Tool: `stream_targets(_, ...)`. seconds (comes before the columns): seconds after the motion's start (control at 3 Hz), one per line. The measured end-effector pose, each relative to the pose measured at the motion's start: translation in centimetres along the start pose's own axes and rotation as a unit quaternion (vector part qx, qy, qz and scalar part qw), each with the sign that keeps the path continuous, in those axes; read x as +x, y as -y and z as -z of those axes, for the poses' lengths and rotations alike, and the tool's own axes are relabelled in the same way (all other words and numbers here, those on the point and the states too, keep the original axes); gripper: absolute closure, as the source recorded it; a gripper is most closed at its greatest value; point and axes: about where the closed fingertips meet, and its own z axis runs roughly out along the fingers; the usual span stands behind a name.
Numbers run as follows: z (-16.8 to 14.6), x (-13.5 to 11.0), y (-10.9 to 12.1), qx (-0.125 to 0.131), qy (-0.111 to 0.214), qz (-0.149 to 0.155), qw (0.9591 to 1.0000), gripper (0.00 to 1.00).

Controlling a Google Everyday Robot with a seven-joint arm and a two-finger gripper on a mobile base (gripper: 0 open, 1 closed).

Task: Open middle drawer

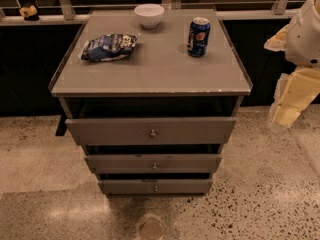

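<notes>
3 grey drawers stack under the bench [150, 79], and the middle drawer [125, 163] sits between the other 2. On top stand 1 bowl [149, 15], 1 can [198, 36] and 1 chip bag [108, 47]. The floor [260, 194] is speckled. The gripper [286, 115] hangs right of the bench, well apart from it, and it is open.

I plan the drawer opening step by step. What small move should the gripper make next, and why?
Probably move the gripper left and down toward the knob of the middle drawer. The gripper hangs to the right of the cabinet, higher than the cabinet top and apart from all three fronts. It touches no knob, so reaching this knob likely comes first.
</notes>
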Motion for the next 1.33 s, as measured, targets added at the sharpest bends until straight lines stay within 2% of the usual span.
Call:
stream_targets(0.33, 0.1, -0.1, -0.1, 0.006, 0.002, 0.0, 1.0, 0.0)
stream_targets(0.67, -1.6, 0.7, -2.0, 0.003, 0.019, -0.007, 0.9998, 0.0)
stream_targets(1.0, -4.0, 1.9, -6.2, 0.011, 0.057, -0.016, 0.9982, 0.0)
stream_targets(1.33, -7.8, 3.1, -11.0, -0.006, 0.064, -0.029, 0.9975, 0.0)
